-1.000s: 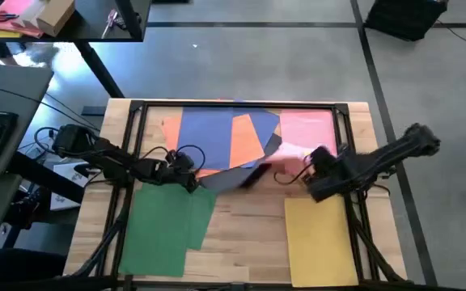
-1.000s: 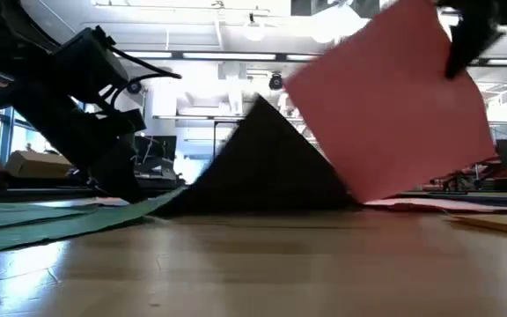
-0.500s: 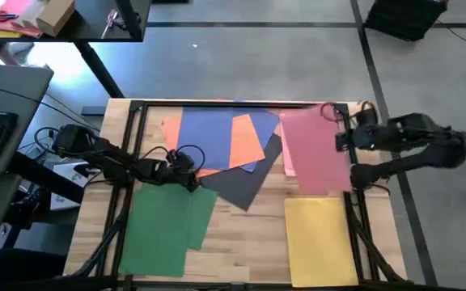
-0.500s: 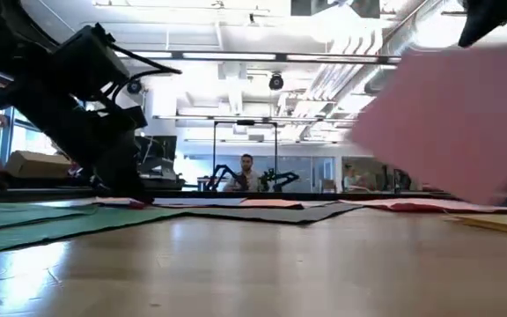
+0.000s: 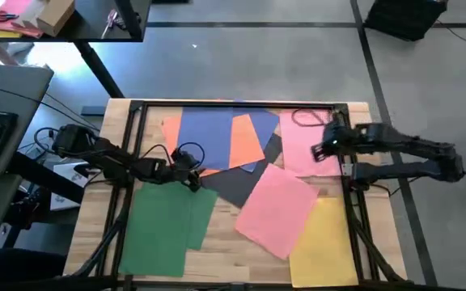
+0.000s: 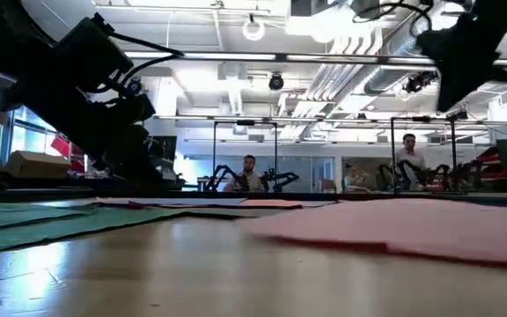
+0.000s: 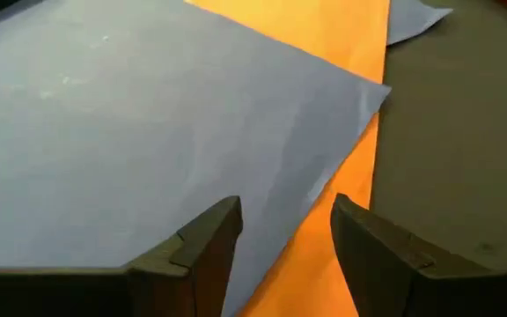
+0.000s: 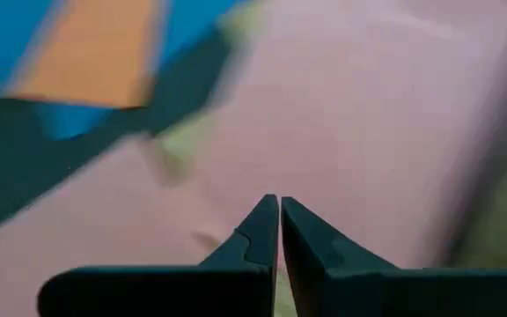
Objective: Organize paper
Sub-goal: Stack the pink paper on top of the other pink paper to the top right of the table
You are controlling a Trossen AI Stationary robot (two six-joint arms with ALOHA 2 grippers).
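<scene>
While unlabelled, loose pink paper (image 5: 275,212)

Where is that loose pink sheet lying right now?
In the high view the loose pink sheet lies tilted, right of the table's middle, overlapping the dark grey sheet and the yellow sheet.

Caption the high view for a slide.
Loose pink sheet lies askew across dark grey and yellow paper; right gripper above the pink stack.

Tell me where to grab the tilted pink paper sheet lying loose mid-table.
Probably take the tilted pink paper sheet by its lowest corner, coming from the table's near edge. That corner lies on the bare wooden tabletop, while its top corner overlaps the dark grey sheet and its right side the yellow sheet.
</scene>
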